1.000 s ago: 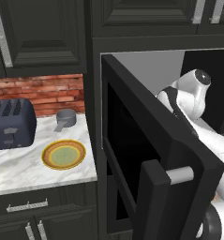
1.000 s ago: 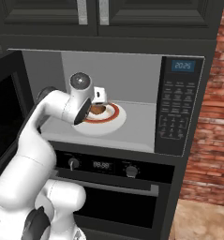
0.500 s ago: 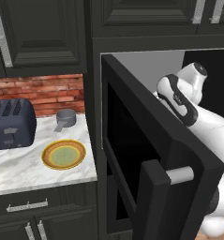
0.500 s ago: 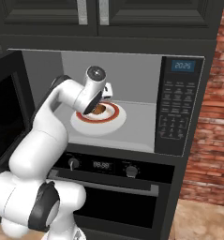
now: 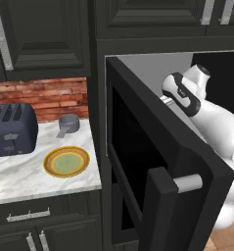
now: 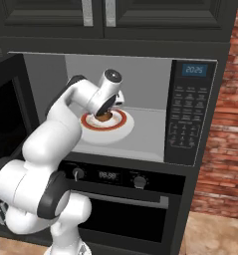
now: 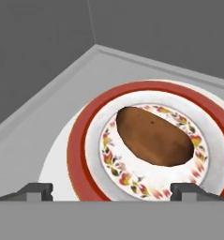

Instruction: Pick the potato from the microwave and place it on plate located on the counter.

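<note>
The microwave (image 6: pixel 188 117) stands open, its door (image 5: pixel 138 152) swung out to the left. Inside, the brown potato (image 7: pixel 153 137) lies in the middle of a white dish with a red rim (image 7: pixel 76 146), also seen as the potato (image 6: pixel 105 116) under my hand. My gripper (image 7: pixel 112 191) hovers just above and short of it, open, one fingertip (image 7: pixel 36 190) at each side and nothing between them. The yellow-rimmed plate (image 5: pixel 66 162) with its pale green centre sits bare on the marble counter (image 5: pixel 20 181), left of the microwave.
A dark toaster (image 5: pixel 11 130) and a small grey pot (image 5: pixel 68 123) stand behind the plate against the brick wall. The open door juts out between the arm and the counter. A built-in oven (image 6: pixel 121 200) sits below the microwave.
My arm has reached deeper into the microwave and the hand has swung rightward over the potato on the red-rimmed dish. The plate on the counter has stayed put.
</note>
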Tool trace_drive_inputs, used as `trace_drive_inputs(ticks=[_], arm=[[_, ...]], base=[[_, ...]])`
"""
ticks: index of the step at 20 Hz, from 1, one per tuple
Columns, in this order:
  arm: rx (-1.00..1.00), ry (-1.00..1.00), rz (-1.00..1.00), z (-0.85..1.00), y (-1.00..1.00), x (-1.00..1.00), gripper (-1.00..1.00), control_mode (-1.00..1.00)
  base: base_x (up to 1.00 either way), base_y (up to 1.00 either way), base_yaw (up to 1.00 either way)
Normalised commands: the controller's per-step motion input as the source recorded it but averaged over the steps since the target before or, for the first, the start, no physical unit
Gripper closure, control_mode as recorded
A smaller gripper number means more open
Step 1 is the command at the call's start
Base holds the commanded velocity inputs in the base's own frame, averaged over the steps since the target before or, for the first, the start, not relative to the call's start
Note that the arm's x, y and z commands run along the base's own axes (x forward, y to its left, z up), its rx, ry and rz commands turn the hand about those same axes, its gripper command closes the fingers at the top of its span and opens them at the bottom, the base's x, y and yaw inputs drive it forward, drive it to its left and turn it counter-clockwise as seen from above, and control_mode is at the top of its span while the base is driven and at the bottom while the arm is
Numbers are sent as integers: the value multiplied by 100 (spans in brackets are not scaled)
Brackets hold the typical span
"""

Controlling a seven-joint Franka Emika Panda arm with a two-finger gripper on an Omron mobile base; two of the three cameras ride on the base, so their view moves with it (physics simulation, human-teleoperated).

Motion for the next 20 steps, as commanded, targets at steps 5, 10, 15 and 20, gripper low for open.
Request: trace_drive_inputs(ticks=[5,10,15,20], arm=[[0,-3,7,-30,0,6,-100,-100],[0,0,8,-2,-4,16,-100,-100],[0,0,7,0,-8,22,-100,-100],[0,0,5,0,-5,25,-100,-100]], base=[[0,0,0],[0,0,0],[0,0,0],[0,0,0]])
